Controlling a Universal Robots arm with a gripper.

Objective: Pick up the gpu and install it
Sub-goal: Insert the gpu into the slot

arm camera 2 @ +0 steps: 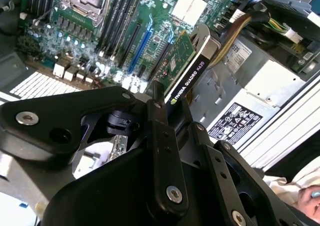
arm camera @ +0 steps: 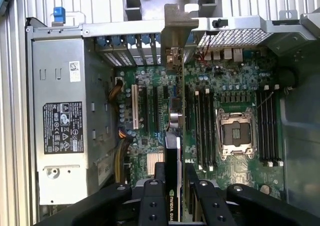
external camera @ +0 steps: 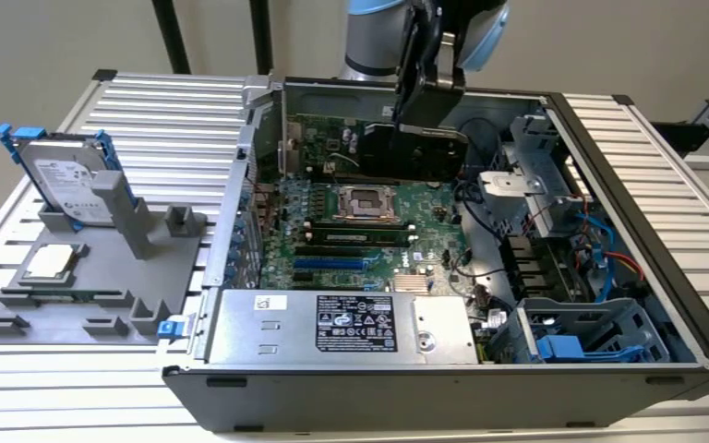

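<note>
Gpu (arm camera: 172, 148) edge-on, partly behind tool (arm camera: 175, 170)

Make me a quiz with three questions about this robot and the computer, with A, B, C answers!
1. Where is the gpu?
A. On the grey stand
B. Over the motherboard in the open case
C. Under the hard drive

2. What colour is the frame round the hard drive?
A. Blue
B. Red
C. Yellow

3. What is the gripper doing?
A. Open, holding nothing
B. Shut on the hard drive
C. Shut on the gpu

Answers:
1 B: in the exterior view the card hangs above the green board.
2 A: blue edges show beside the silver drive.
3 C: in the first wrist view its fingers clamp the card's edge.
</note>
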